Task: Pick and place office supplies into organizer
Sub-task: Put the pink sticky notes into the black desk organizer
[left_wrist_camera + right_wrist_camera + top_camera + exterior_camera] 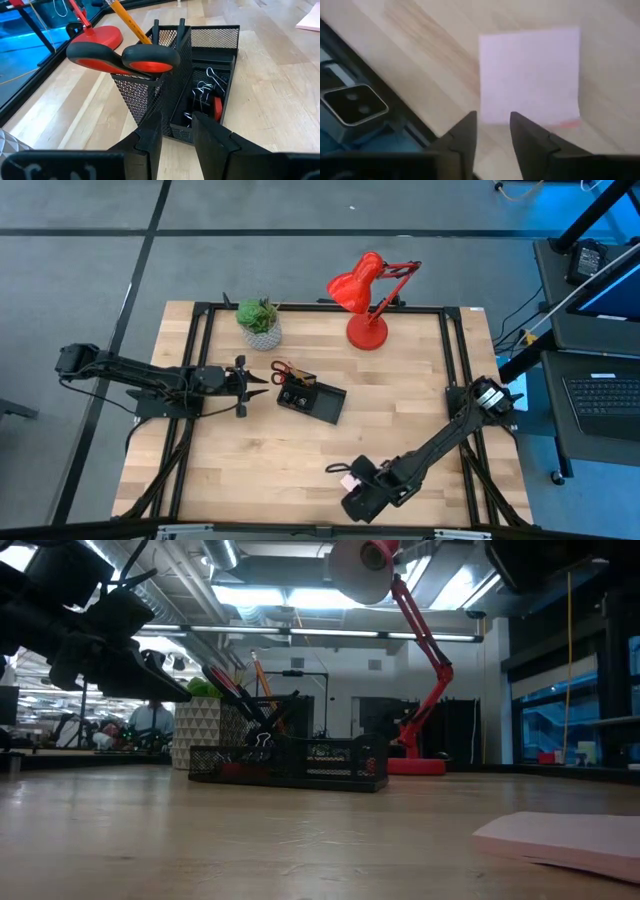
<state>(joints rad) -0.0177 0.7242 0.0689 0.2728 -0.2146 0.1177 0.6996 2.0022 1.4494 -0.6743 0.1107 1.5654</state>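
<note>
On the wooden tabletop (pixel 250 470) the black mesh organizer (pixel 311 397) sits near the middle, angled, with the potted green plant (pixel 260 321) and the red desk lamp (pixel 364 298) behind it toward the far edge.

The left gripper (pixel 256 387) hangs just beside the organizer's taller end. Its fingers (pixel 150 135) are held a little apart with nothing between them, and they point at the mesh wall of the tall section. In the left wrist view, the red-handled scissors (pixel 122 56) stand in that tall compartment with the handles up. An orange pencil (pixel 127 21) leans out beside them, and two black pens (pixel 167 27) rise at the back. The lower compartment next to it holds small black binder clips (pixel 204 95) and a small red eraser (pixel 217 107).

From the low view, the pens and pencil lean out of the organizer's left end, in front of the patterned white plant pot (pixel 205 725).

The right gripper (pixel 347 479) is at the near edge of the tabletop, well apart from the organizer. Its fingers (pixel 465 132) are slightly spread and hold nothing, poised just at the edge of the pink sticky-note pad (pixel 530 75), which lies flat on the wood. The fingers do not touch the pad.
</note>
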